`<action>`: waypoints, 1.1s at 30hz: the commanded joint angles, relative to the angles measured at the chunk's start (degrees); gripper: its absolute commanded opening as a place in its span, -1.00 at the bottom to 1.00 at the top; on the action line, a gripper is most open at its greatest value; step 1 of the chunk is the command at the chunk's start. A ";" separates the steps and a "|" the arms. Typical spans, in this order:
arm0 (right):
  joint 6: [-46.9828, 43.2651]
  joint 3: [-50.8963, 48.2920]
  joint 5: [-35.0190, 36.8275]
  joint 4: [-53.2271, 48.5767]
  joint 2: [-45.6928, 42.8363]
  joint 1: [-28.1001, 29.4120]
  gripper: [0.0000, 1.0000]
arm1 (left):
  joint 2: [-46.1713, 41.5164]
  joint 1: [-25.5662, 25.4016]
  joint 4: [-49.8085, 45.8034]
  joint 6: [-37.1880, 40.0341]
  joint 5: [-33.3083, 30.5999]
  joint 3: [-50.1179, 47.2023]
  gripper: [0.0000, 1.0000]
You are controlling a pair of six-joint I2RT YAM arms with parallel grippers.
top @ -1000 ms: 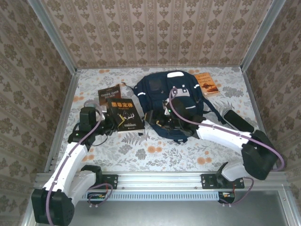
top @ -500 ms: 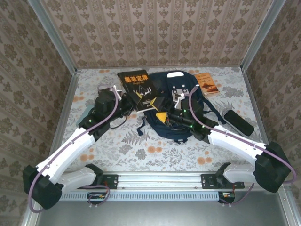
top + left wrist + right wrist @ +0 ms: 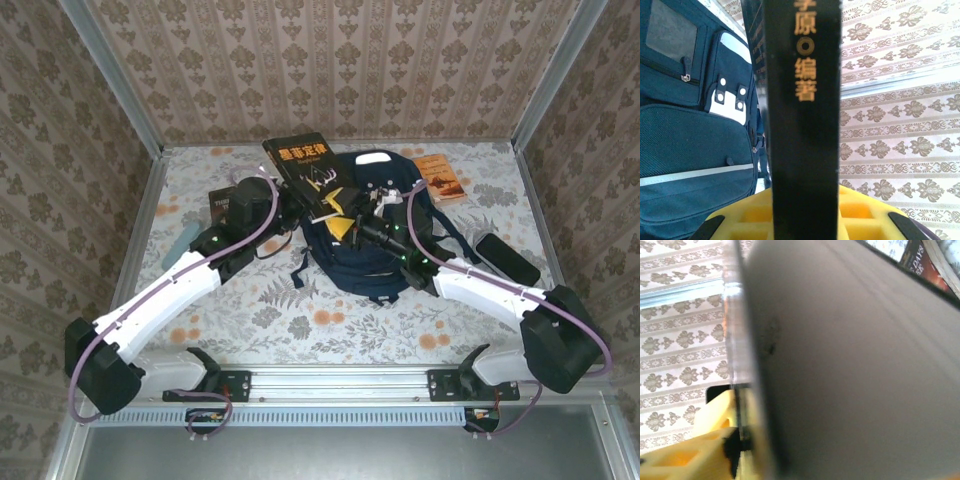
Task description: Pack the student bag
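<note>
grips the black book (image 3: 310,168) by its spine in the narrow left pincer (image 3: 807,220), tilted above the student bag (image 3: 372,262) lying on the desk (image 3: 300,310), centre-far. has the right pincer (image 3: 345,215) just beside the book's lower edge; it is partly open; cannot tell whether it is closing.

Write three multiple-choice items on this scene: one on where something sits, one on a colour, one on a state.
1. Where is the orange book?
A) on the table, right of the student bag
B) inside the bag
C) in a gripper

2. What colour is the lettering on the black book spine?
A) green
B) orange
C) blue

3. How is the black book?
A) flat on the table
B) zipped inside the bag
C) held aloft by the left gripper

Key: 1 A, it lies on the table by the bag's right side. 2 B, the left wrist view shows orange characters. 3 C, the gripper clamps the book, raised above the bag.
</note>
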 commanded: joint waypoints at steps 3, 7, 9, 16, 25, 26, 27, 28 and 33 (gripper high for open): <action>2.63 0.09 1.19 3.51 -1.07 -1.76 -0.07 | 1.01 -1.07 6.41 -3.36 -0.54 3.05 -0.86; -0.52 0.43 1.15 1.28 -2.64 -3.53 -0.46 | 1.12 -1.08 7.09 -4.30 0.51 2.22 -0.78; -3.44 1.46 0.68 -0.86 -3.23 -4.42 -0.60 | 0.86 -1.07 7.14 -4.43 1.37 1.49 -0.64; -20.23 5.35 4.11 -17.48 -8.28 -5.51 -0.96 | -0.77 1.17 -2.35 1.00 3.83 0.93 0.23; -41.91 10.35 17.23 -47.89 -16.51 -5.73 -1.00 | -1.16 5.77 -14.57 14.78 8.84 -3.68 0.73; -43.36 10.66 18.45 -50.31 -17.16 -5.78 -0.99 | -0.79 5.96 -15.09 16.18 9.60 -4.04 0.73; -44.40 10.95 19.84 -52.74 -18.00 -5.78 -0.99 | -0.22 6.04 -15.62 17.71 10.26 -4.17 0.73; -45.05 10.88 20.47 -54.15 -18.75 -5.78 -0.98 | 0.37 6.05 -16.02 18.72 11.03 -4.22 0.71; -46.08 9.77 23.80 -61.27 -23.71 -6.11 -0.98 | 5.04 5.64 -14.55 20.40 16.34 -5.29 0.50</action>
